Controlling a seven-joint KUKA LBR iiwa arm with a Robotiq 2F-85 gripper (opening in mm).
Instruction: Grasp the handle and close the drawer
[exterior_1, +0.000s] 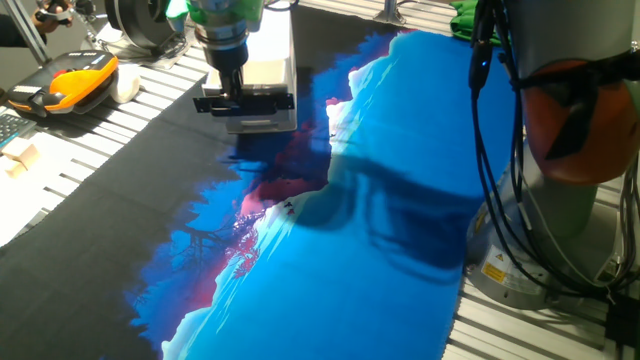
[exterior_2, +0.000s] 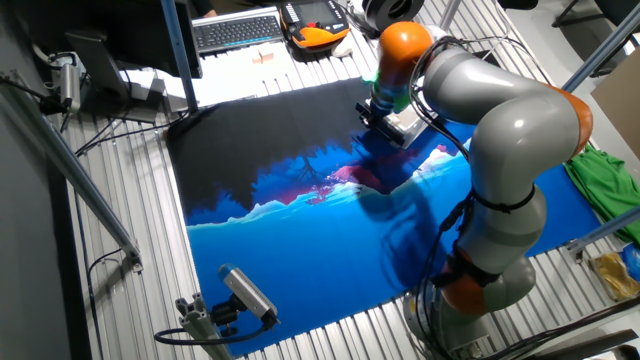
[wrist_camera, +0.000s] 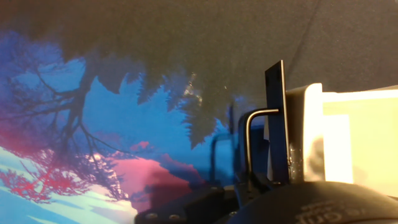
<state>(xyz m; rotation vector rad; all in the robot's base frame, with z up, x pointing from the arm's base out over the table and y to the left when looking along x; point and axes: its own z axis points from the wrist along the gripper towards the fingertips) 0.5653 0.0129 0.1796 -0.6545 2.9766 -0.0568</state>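
Note:
The small white cabinet (exterior_1: 268, 70) stands at the far edge of the printed mat. The drawer (wrist_camera: 305, 130) sticks out of it a little, its white side showing behind the black front edge (wrist_camera: 275, 118). The handle (wrist_camera: 250, 146) is a thin black bar standing off that front; in one fixed view it shows as a black bar (exterior_1: 262, 101). My gripper (exterior_1: 230, 90) comes down right onto the handle, and also shows in the other fixed view (exterior_2: 378, 118). Its fingertips are hidden behind dark, blurred hand parts, so I cannot tell whether they are shut on the bar.
An orange-black device (exterior_1: 75, 80) and a white block (exterior_1: 125, 85) lie left of the cabinet on the slatted table. A keyboard (exterior_2: 235, 30) is at the back and a green cloth (exterior_2: 600, 180) off to the side. My arm's base and cables (exterior_1: 560, 200) stand beside the blue mat (exterior_1: 380, 260).

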